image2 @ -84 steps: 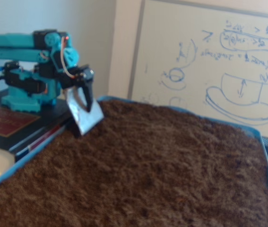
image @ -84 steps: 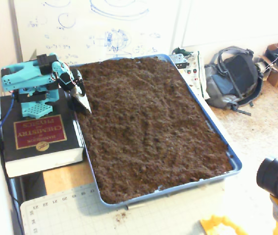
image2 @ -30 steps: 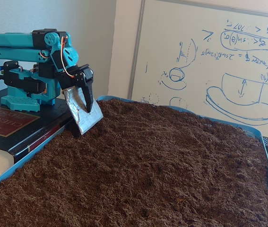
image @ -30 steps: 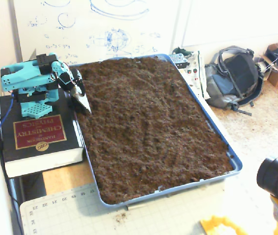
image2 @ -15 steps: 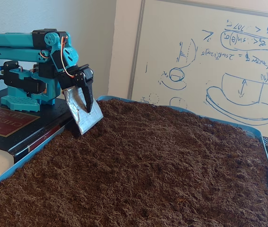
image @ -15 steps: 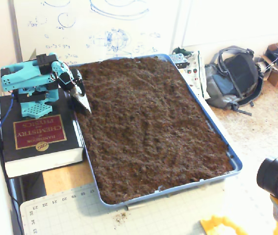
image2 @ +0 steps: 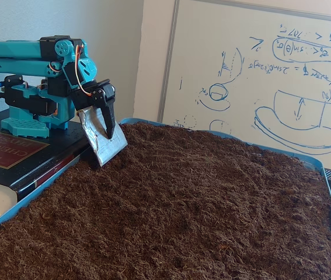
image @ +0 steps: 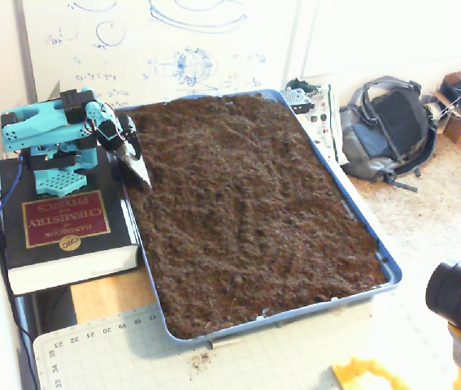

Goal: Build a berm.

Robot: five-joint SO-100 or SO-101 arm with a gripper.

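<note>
At the upper left of both fixed views, the gripper holds a silver scoop blade pressed against its black finger, tip apparently touching the soil. No berm rises yet; the blue tray lies level.

No berm raised — soil lies flat, dark brown, loose.

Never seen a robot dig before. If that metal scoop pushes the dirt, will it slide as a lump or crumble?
The soil looks loose and crumbly, so it would probably spill around the scoop instead of sliding whole. Its fibrous texture suggests it's fairly light.
</note>
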